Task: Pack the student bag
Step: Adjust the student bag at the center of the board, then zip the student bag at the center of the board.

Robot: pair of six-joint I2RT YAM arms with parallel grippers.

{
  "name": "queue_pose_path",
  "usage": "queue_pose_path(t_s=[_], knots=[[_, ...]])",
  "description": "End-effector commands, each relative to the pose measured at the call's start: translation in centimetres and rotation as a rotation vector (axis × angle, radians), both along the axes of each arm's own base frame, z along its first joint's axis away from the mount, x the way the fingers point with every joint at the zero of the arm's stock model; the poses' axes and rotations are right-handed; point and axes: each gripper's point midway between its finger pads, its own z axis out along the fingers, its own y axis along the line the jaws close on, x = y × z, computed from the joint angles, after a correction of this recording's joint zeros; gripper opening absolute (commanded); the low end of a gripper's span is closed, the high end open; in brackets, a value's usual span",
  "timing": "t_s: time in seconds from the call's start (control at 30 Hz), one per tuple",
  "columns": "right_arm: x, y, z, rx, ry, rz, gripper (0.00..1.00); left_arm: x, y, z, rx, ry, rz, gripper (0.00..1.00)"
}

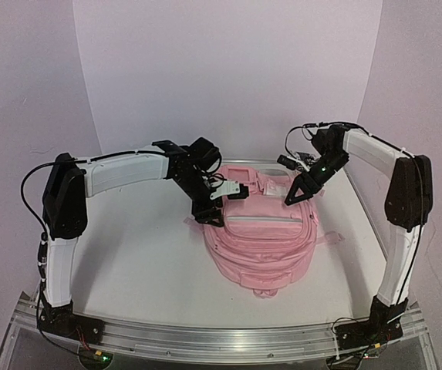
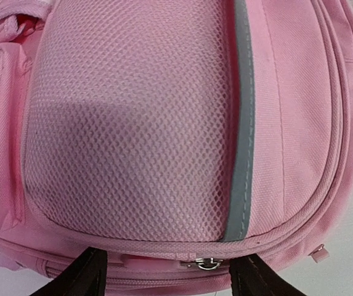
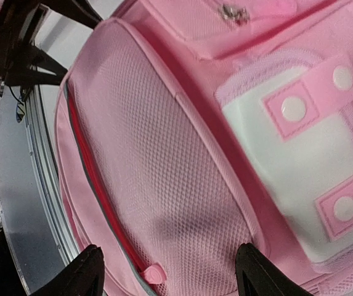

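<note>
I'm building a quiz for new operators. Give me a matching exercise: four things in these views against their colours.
Things:
1 student bag
2 reflective strip
3 rectangular patch
4 fingers of the left gripper

Colours:
A white
B black
C pink
D grey

Pairs: 1-C, 2-D, 3-A, 4-B

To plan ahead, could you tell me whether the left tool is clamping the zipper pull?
No, the left tool is open, the zipper pull unclamped between its fingers.

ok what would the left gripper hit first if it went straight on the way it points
Most likely the student bag: the left gripper, open, points at its mesh front panel close ahead, though depth is unclear.
</note>
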Motion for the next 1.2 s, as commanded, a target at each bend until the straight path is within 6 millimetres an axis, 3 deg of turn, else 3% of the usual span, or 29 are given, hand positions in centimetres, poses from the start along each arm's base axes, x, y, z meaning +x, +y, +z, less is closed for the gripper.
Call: queue_pose_path(t_s=[0.0, 0.27, 0.5, 0.63, 0.77, 1.03, 1.17], knots=[[-1.9, -1.4, 1.1, -0.029, -0.013, 0.028, 0.73, -0.3, -0.8, 1.3, -0.028, -0.001, -0.026, 0.6], [-2.6, -1.2, 1.0, -0.016, 0.029, 0.035, 0.73, -2.9, 0.4, 1.7, 0.017, 0.06, 0.01, 0.47], [-3.3, -1.7, 1.2, -0.034, 0.023, 0.049, 0.73, -3.5, 1.0, 1.2, 0.049, 0.08, 0.051, 0.35], [-3.9, -2.7, 0.9, -0.038, 0.06, 0.015, 0.73, -3.4, 1.0, 0.9, 0.064, 0.106, 0.091, 0.24], [-3.7, -4.8, 0.7, -0.034, 0.132, -0.055, 0.74, -3.9, 1.3, 1.2, 0.07, 0.113, 0.101, 0.22], [-5.2, -6.5, -1.2, -0.06, 0.306, -0.159, 0.75, -6.7, 1.3, 0.8, 0.112, 0.158, 0.087, 0.19], [-6.0, -6.2, -2.8, -0.055, 0.412, -0.208, 0.76, -8.2, 0.7, 0.5, 0.121, 0.186, 0.086, 0.03]])
